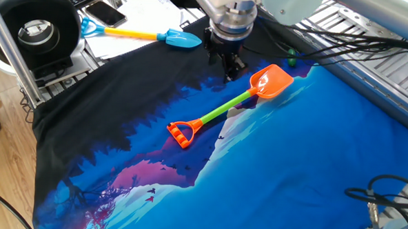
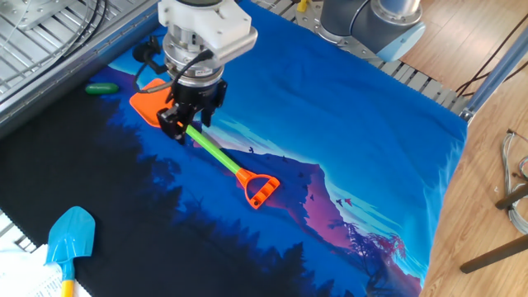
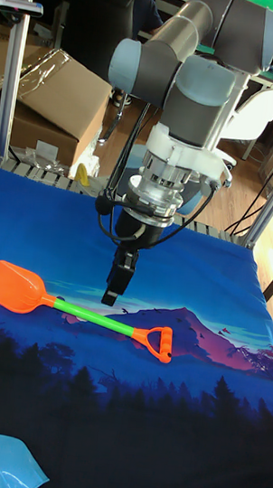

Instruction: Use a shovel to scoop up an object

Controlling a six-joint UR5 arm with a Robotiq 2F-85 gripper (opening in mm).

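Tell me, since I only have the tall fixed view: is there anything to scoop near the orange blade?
Observer: Yes. A small green cucumber-like object lies just past the blade, apart from it.
Operator: Has the gripper taken the shaft?
Observer: Not that I can see. In one fixed view the gripper hangs to the side of the shaft, with a gap between them.
Operator: I see only a blue blade at the bottom. What is it?
Observer: A whole blue shovel with a yellow shaft, lying beside a phone.
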